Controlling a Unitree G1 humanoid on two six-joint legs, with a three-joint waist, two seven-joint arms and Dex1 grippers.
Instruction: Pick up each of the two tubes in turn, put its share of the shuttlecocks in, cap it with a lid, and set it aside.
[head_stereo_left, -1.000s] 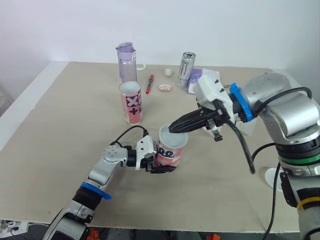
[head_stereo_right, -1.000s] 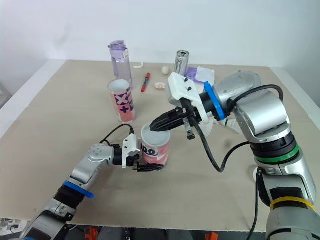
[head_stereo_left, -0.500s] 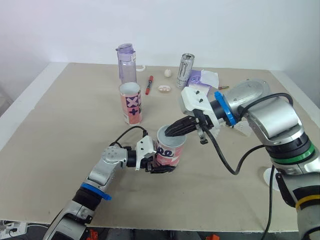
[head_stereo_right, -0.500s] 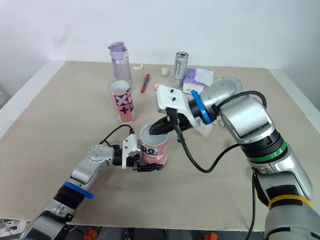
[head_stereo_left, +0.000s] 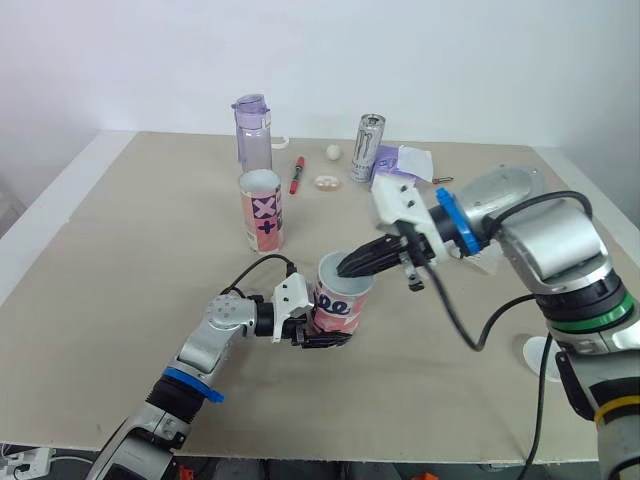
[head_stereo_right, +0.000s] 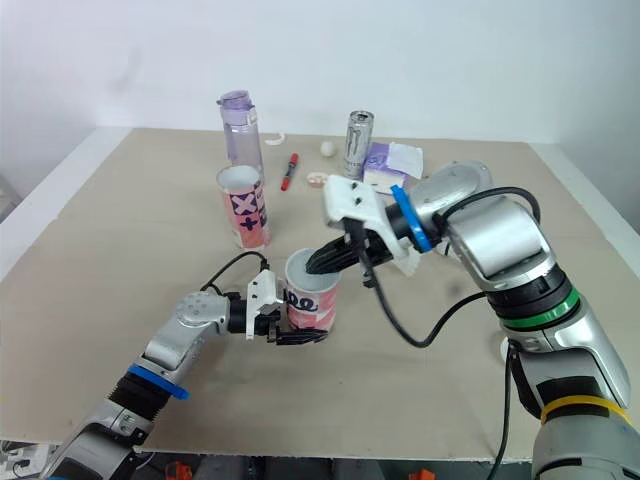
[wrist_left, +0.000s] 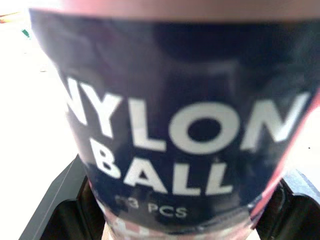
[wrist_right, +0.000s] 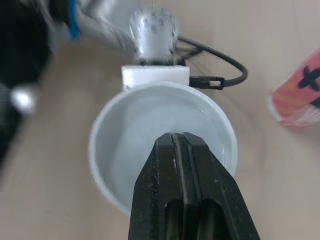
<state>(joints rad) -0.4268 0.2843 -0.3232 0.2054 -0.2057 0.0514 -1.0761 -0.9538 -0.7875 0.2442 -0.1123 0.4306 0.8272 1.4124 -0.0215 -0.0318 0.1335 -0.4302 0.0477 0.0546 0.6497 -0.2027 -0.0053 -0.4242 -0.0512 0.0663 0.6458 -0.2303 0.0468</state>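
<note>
My right jaws are pressed shut, one black finger against the other, with nothing visible between them. Their tips sit at the open mouth of a short pink-and-navy cardboard tube, close to one side of its white rim and above its pale inside. I cannot tell whether a shuttlecock lies in there.

My left jaws are clamped low on that tube's wall and hold it upright at the front-middle of the beige tabletop. I cannot tell whether its base rests there or hangs just clear.

A taller pink-and-navy tube, open and upright, stands well apart, farther back on my left. A white feathered thing, probably a shuttlecock, lies just under my right forearm. A white round disc, perhaps a lid, lies near the tabletop's right edge.

I judge the step in hand to be taking shuttlecocks out of this first tube. To do it well, I would keep the left grip firm and the tube vertical. I would also centre the right tips in the mouth, because a nudge on the rim could lever the light tube over. Any push downward should run gently along the tube's axis. The right tips should come straight up and clear of the rim before I swing aside.
</note>
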